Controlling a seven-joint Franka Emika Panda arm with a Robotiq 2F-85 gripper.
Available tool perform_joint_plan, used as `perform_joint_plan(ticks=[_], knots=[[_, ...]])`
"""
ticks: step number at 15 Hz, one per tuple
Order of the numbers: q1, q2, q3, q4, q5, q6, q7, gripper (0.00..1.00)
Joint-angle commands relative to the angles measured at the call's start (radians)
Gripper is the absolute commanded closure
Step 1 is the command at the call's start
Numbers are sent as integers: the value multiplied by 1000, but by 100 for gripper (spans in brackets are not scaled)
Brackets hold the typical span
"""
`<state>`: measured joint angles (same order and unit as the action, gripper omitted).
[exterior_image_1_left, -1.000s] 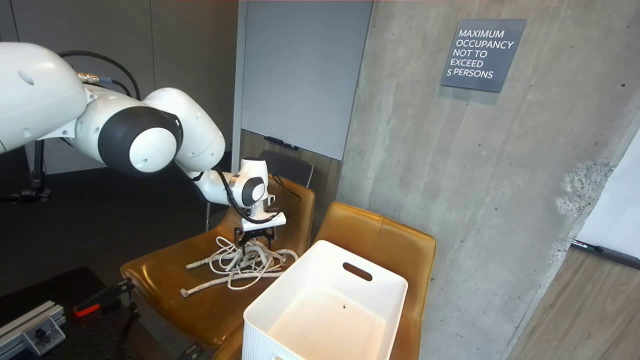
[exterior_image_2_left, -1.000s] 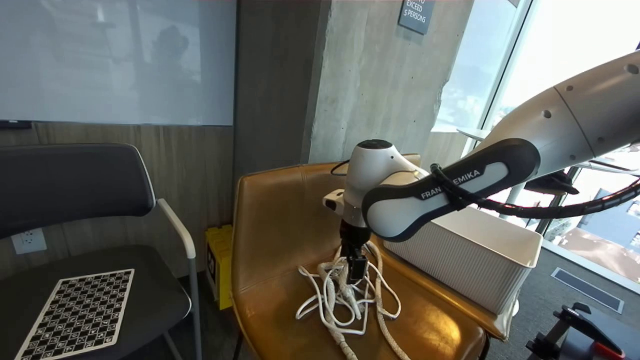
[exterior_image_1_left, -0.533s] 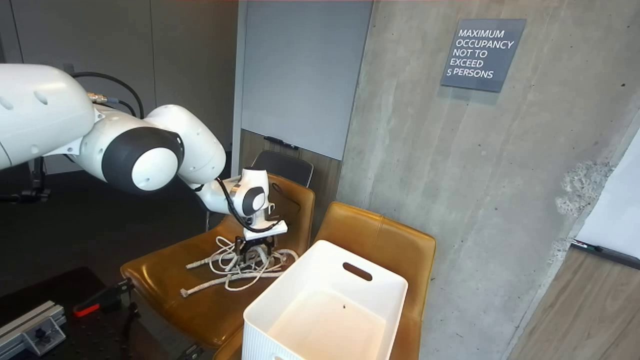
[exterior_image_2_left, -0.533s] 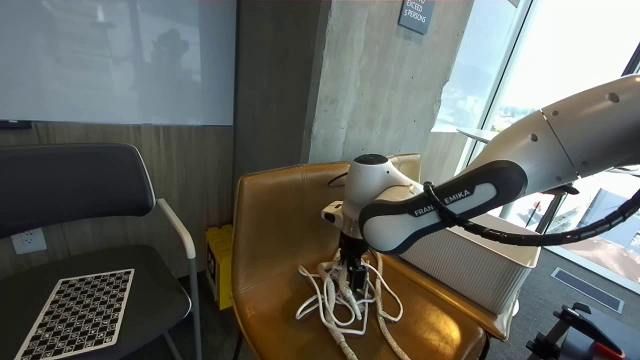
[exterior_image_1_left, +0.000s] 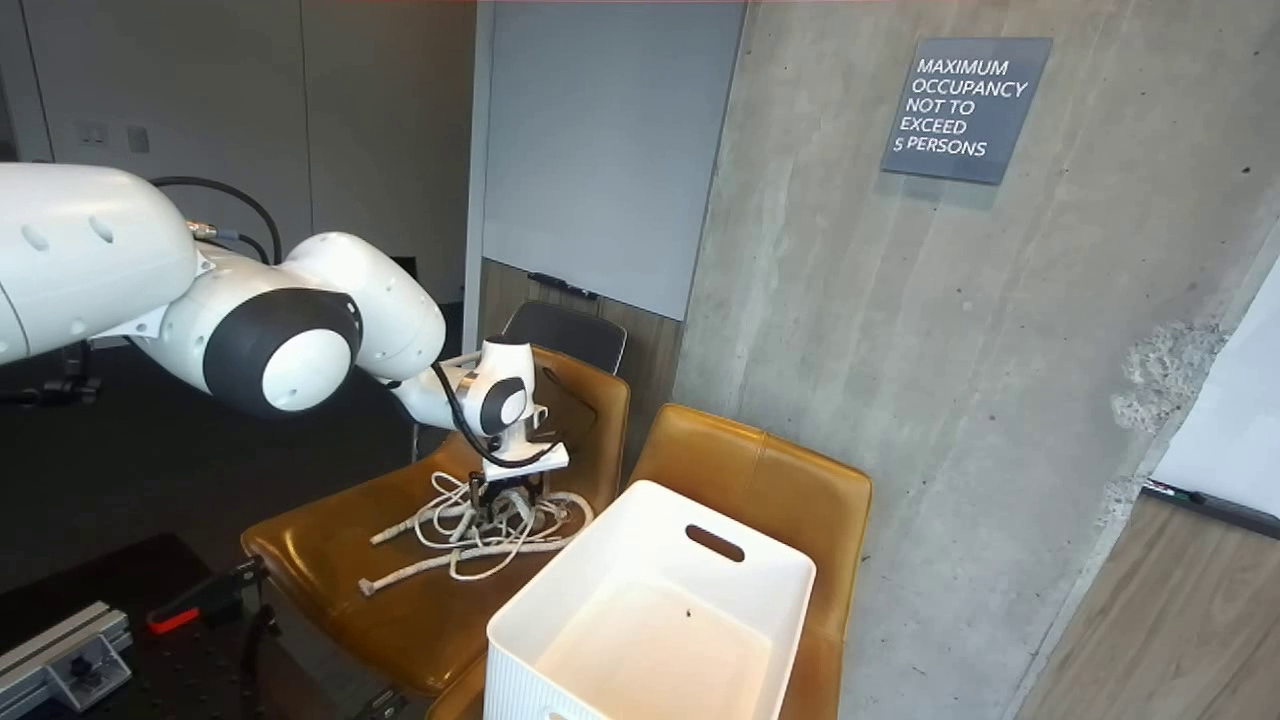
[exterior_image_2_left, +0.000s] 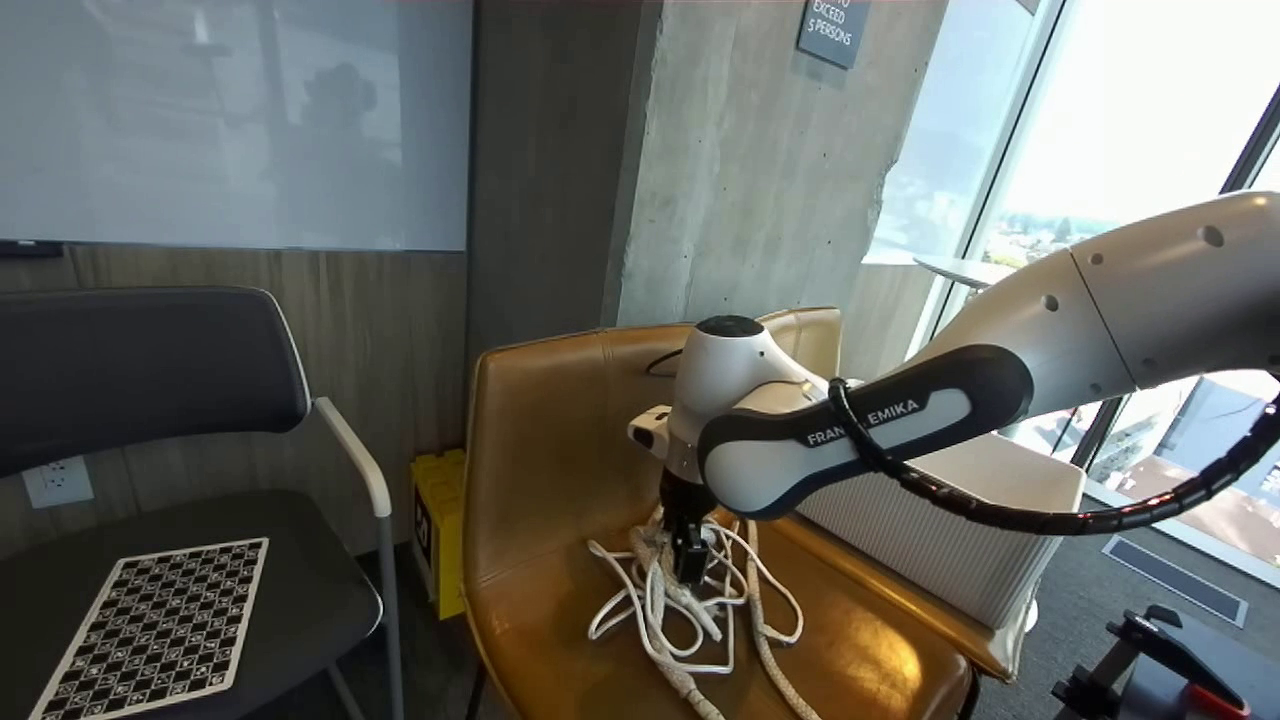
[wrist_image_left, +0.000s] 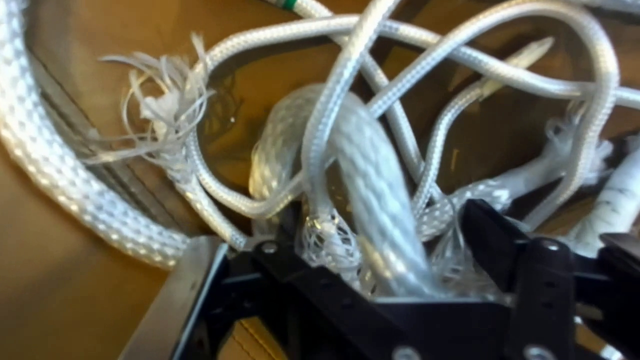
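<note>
Straddling tangled rope (wrist_image_left: 370, 182), the hand (wrist_image_left: 382, 217) stands wide, well behind the seat's front edge (exterior_image_1_left: 325, 615), near the bin (exterior_image_1_left: 580, 595).

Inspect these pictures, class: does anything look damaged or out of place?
Yes. The white rope looks damaged: in the wrist view, one end is frayed and splayed open. It also lies tangled on a brown chair, which seems an odd place for rope.

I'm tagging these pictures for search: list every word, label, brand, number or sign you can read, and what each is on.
"MAXIMUM OCCUPANCY NOT TO EXCEED 5 PERSONS": wall sign.
"FRAN", then "EMIKA": robot arm, black cable crossing between them.
Label on the yellow box: too blurred to read.
Checkered sheet: marks too small to make out.
</note>
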<state>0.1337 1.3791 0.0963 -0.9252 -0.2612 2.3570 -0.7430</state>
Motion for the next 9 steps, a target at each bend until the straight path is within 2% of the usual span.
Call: perform_joint_plan(ticks=[1, 7, 8, 9], knots=[[10, 58, 9, 72, 34, -41, 12, 51], [15, -36, 7, -15, 29, -76, 60, 94], [17, -60, 8, -32, 28, -88, 64, 99], [17, -93, 10, -56, 29, -101, 68, 100]])
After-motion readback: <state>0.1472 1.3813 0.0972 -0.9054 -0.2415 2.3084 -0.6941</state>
